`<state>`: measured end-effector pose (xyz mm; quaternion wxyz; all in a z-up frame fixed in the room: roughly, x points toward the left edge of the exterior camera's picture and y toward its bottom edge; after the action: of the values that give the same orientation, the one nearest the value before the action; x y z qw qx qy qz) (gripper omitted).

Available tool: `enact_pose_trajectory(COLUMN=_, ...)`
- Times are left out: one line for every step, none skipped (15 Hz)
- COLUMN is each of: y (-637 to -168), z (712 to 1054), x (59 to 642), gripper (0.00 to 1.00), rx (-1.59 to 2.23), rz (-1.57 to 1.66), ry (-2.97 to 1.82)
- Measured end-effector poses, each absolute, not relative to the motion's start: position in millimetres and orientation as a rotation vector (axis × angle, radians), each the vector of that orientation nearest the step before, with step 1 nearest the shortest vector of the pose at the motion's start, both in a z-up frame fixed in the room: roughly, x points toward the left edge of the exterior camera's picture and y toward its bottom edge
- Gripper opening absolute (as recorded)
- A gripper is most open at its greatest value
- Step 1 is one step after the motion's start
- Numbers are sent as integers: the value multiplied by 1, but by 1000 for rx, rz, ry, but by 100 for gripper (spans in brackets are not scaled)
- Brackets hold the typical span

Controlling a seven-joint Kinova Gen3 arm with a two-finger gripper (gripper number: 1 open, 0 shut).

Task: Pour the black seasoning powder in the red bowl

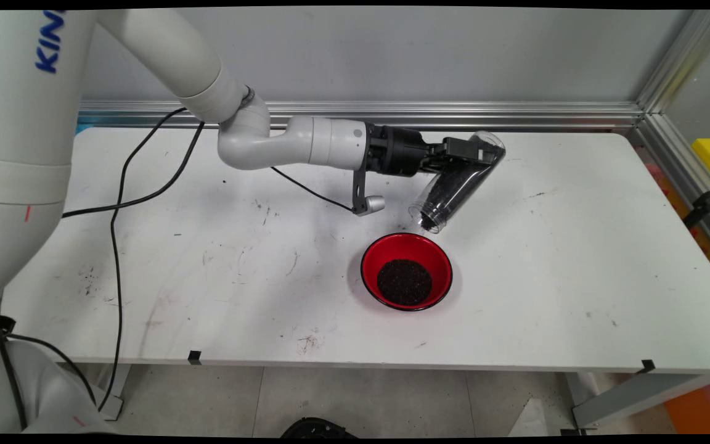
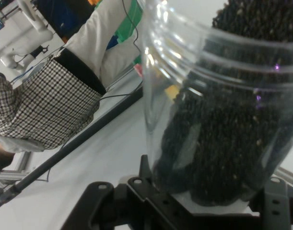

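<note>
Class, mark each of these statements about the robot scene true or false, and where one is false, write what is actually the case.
1. The gripper holds a clear jar of dark granules. True.
2. The jar stands upright on the table. False: it is held tilted in the air, mouth pointing down toward the bowl.
3. The red bowl already holds a heap of dark granules. True.
4. The bowl is blue. False: it is red with a dark rim.
5. The bowl sits on the white table, nearer the camera than the jar's mouth. True.
</note>
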<state>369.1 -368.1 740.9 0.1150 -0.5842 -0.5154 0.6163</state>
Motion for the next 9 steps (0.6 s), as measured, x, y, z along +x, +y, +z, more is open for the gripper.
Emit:
enact_pose_trajectory(y=-368, z=741, x=369, gripper=0, rx=-1717, rz=1818, ry=-1503)
enact_pose_trajectory(y=-368, z=742, x=369, gripper=0, rx=-1721, rz=1829, ry=-1496)
enact_pose_trajectory(y=-367, z=742, x=369, gripper=0, rx=-1725, rz=1839, ry=-1489)
enact_pose_trajectory(y=-367, z=742, x=368, gripper=0, rx=-1729, rz=1849, ry=-1482)
enact_pose_trajectory(y=-366, z=742, x=368, gripper=0, rx=-1731, rz=1855, ry=-1477)
enact_pose_trajectory(y=-366, z=742, x=368, gripper=0, rx=-1733, rz=1860, ry=-1474)
enact_pose_trajectory(y=-366, z=742, x=367, gripper=0, rx=-1735, rz=1865, ry=-1470)
enact_pose_trajectory(y=-365, z=742, x=367, gripper=0, rx=-1736, rz=1868, ry=-1467)
enact_pose_trajectory(y=-364, z=742, x=367, gripper=0, rx=-1737, rz=1872, ry=-1463)
